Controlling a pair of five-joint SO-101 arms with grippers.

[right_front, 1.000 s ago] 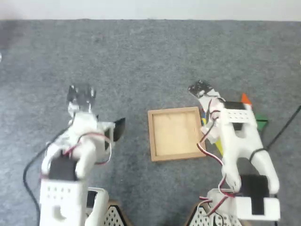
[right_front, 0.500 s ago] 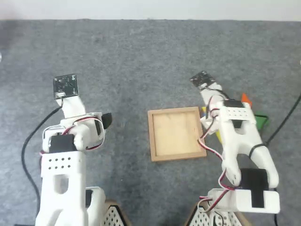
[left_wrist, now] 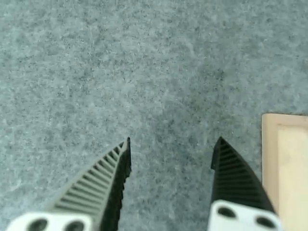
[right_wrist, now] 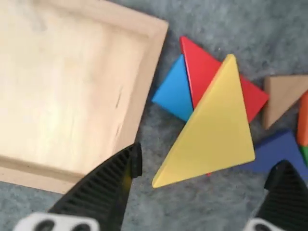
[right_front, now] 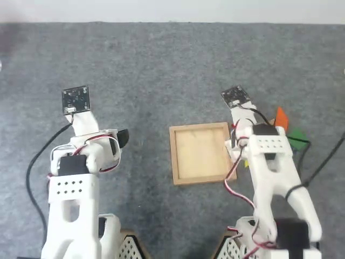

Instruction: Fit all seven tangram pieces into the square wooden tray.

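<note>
The square wooden tray [right_front: 199,154] lies empty between the two arms; its corner also shows as tray [right_wrist: 62,91]. Just off its edge sits a heap of pieces: a yellow triangle [right_wrist: 211,130] lies on top of a red triangle [right_wrist: 199,70] and a light blue piece [right_wrist: 175,91]. A tan triangle [right_wrist: 281,96], a dark blue piece [right_wrist: 276,151] and an orange piece [right_wrist: 303,120] lie beside them. My right gripper [right_wrist: 209,159] hangs open over the yellow triangle. My left gripper [left_wrist: 171,144] is open over bare carpet, with the tray's edge [left_wrist: 284,159] off to one side.
Grey carpet covers the whole table. An orange piece [right_front: 280,114] and a green piece [right_front: 295,137] peek out from behind the right arm. A black cable [right_front: 323,151] runs along the right edge.
The left arm swung back and to the left, away from the tray, then held still. The right arm shifted slightly over the heap of pieces.
</note>
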